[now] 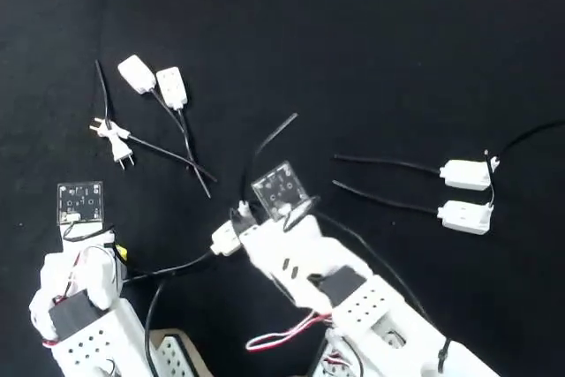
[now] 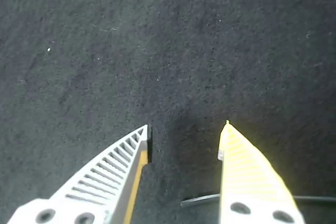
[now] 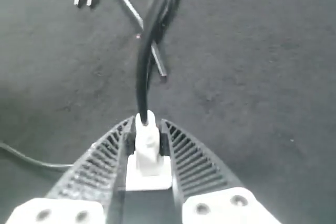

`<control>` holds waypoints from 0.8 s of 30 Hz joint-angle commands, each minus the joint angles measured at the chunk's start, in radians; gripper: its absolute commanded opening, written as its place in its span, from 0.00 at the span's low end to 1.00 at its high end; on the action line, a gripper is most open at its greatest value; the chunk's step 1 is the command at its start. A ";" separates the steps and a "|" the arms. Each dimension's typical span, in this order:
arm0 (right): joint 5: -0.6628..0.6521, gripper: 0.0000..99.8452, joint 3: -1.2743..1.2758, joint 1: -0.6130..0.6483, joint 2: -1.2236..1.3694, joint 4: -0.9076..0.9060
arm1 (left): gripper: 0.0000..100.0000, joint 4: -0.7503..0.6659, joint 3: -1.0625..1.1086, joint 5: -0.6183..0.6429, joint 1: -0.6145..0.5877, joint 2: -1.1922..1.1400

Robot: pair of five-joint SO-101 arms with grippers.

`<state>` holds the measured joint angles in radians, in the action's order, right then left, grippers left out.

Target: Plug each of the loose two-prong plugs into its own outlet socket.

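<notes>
Apart from the loose plug [image 1: 113,136], your right claw [image 3: 146,123] grips a black-corded plug [image 3: 147,150].
Your left claw [image 2: 186,125] hangs partly open above the bench [image 2: 157,35].

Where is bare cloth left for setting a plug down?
Bare: the wide stretch between the left sockets and the right sockets, up to the far edge. Crowded: around the loose plug, the crossed cables and the right gripper clamping the held plug.
</notes>
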<state>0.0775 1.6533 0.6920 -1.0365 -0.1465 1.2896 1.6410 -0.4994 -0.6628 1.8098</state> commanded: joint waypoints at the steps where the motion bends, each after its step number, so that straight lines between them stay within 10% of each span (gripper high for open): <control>1: 0.009 0.01 0.010 0.021 -0.018 0.075 | 0.22 0.008 -0.007 -0.009 -0.013 0.008; 24: 0.008 0.01 0.007 0.000 -0.016 0.009 | 0.22 0.008 -0.007 -0.009 -0.015 0.008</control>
<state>0.0775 1.6701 0.7027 -1.0365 -0.1343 1.2896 1.6410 -0.4994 -0.6644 1.8098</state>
